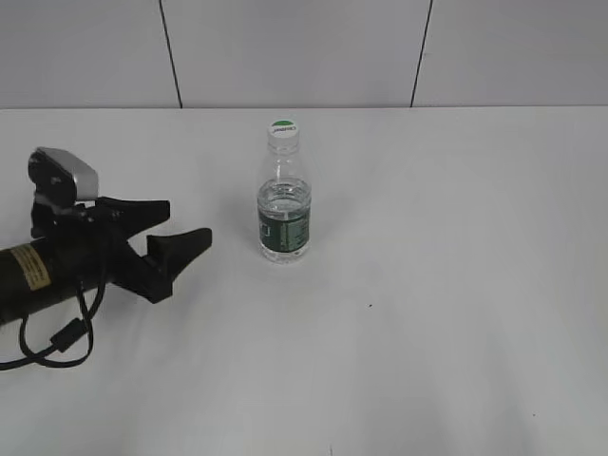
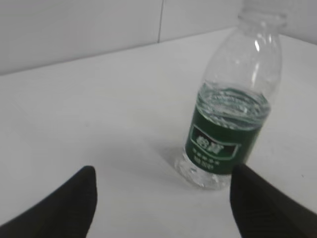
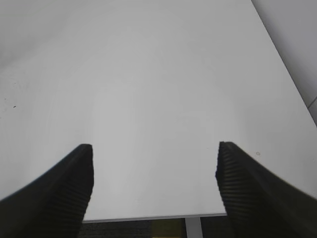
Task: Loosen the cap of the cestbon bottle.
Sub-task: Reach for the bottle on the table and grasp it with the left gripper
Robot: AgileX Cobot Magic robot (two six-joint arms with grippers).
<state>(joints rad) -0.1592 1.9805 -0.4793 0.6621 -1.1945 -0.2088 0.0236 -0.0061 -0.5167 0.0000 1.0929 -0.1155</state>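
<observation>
The cestbon bottle stands upright on the white table, clear with a dark green label and some water inside. Its cap is white with a green top and sits on the neck. My left gripper is open and empty, low over the table, to the left of the bottle and a short gap from it. In the left wrist view the bottle stands ahead and to the right, just beyond the open jaws; the cap is cut off at the top. My right gripper is open and empty over bare table.
A grey panelled wall runs behind the table. The table's edge shows below the right gripper, with dark floor beyond. The right arm is not in the exterior view.
</observation>
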